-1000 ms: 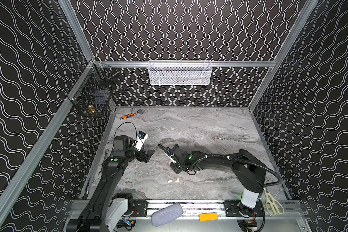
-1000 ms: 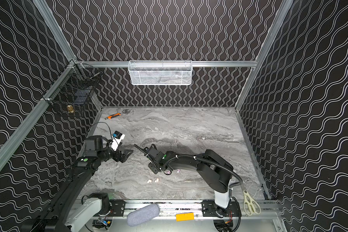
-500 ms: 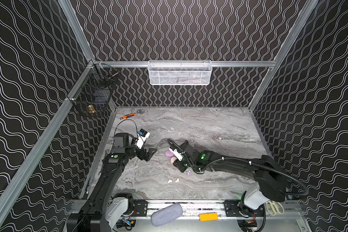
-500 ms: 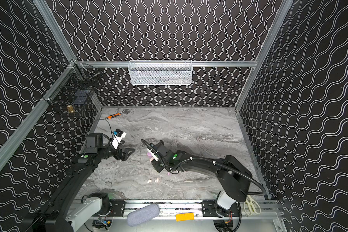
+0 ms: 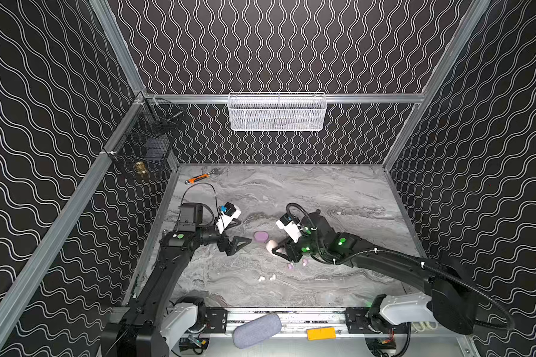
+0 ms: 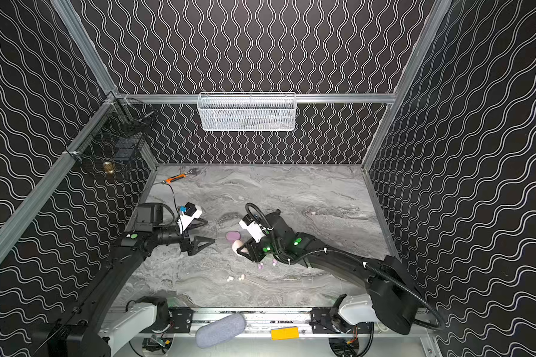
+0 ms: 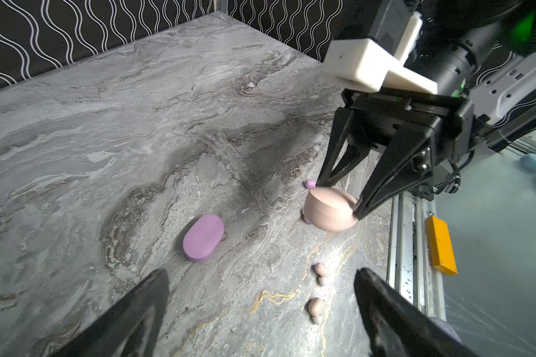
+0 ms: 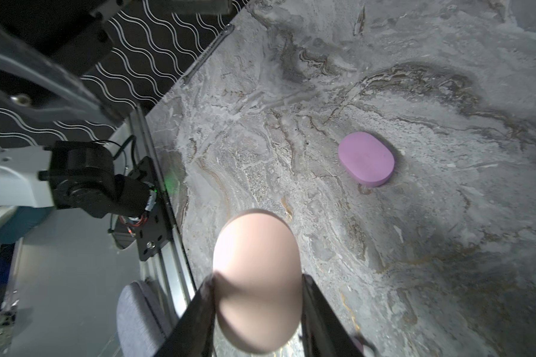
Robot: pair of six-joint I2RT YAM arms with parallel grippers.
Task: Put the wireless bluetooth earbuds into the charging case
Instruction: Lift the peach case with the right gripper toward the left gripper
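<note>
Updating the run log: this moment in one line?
left jaws: open, empty | right jaws: on cream case | lilac case: closed, on table | earbuds: loose

Loose case (image 5: 261,236) on table (image 5: 322,197), just left of held case (image 5: 271,246) in right hand (image 5: 276,249); earbuds (image 5: 261,278) seemingly before both.

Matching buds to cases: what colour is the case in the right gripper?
Pale cream-pink case, clamped by the right gripper; clearest in the right wrist view.
</note>
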